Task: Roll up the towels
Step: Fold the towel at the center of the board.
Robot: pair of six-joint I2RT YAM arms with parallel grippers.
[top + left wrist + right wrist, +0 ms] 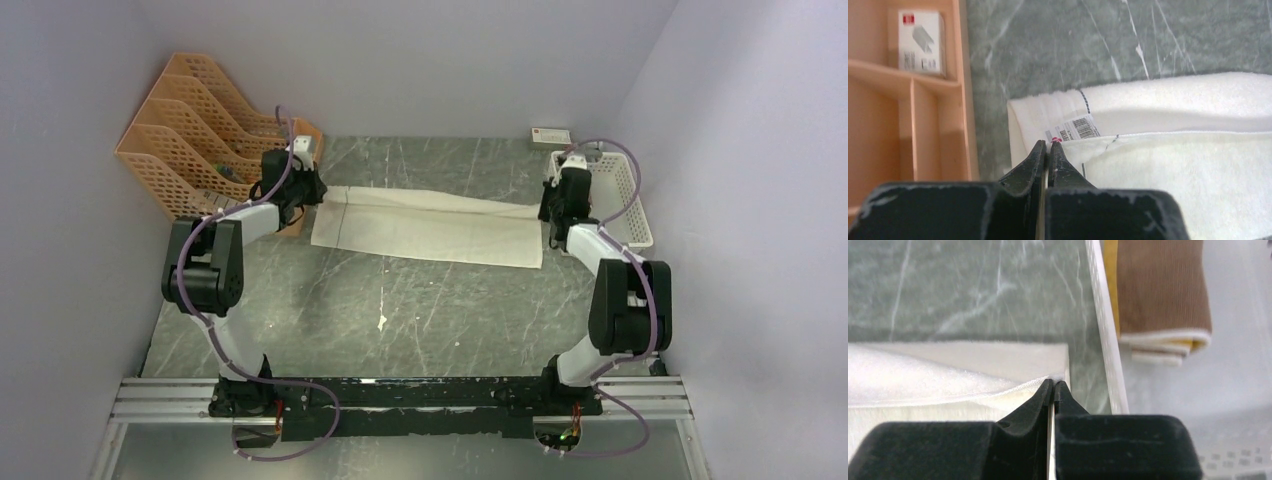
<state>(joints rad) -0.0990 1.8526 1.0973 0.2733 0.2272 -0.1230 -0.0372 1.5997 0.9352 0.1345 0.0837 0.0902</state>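
Observation:
The cream-white towel point(430, 225) lies stretched left to right across the far half of the table, its far edge folded over toward the front. My left gripper point(305, 195) is shut on the towel's left corner point(1173, 165), pinching the upper layer beside a barcode label point(1075, 129). At the other end, my right gripper point(548, 210) is shut on the right corner of the same towel point(923, 380), with a thin strip of cloth between its jaws. The brown towel point(1160, 290), mustard-yellow inside, lies folded in the white basket point(1103, 315).
An orange file rack point(190, 130) stands at the back left. Right beside the left gripper are the rack's own compartments, one holding a small white box point(918, 42). The white basket point(632, 215) sits against the right wall, and a small white device point(552, 134) lies behind it.

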